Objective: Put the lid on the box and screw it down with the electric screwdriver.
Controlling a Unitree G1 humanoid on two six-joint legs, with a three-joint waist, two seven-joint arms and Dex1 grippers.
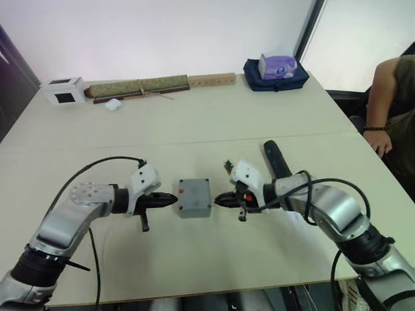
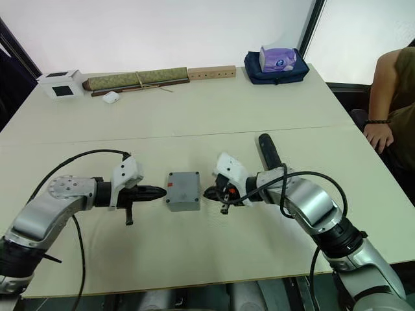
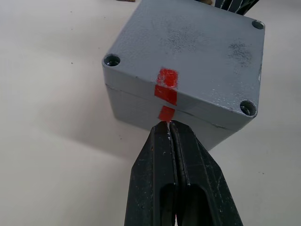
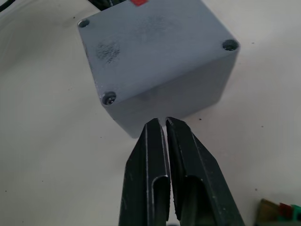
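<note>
The grey box (image 1: 195, 209) stands at the table's middle with the lid (image 1: 194, 190) sitting on top of it, red marks on lid and wall lined up (image 3: 165, 89). My left gripper (image 1: 174, 200) is shut, its tips (image 3: 168, 126) touching the box's left wall just under the seam. My right gripper (image 1: 217, 200) is shut and empty, its tips (image 4: 162, 121) at the box's right wall. The black electric screwdriver (image 1: 276, 159) lies on the table behind my right forearm, not held.
A small green circuit part (image 1: 228, 165) lies by my right wrist. Along the far edge are a white carton (image 1: 63, 90), a long roll (image 1: 139, 87), a wooden block (image 1: 211, 80) and a blue bag (image 1: 275, 81). A person (image 1: 392, 97) sits at the right.
</note>
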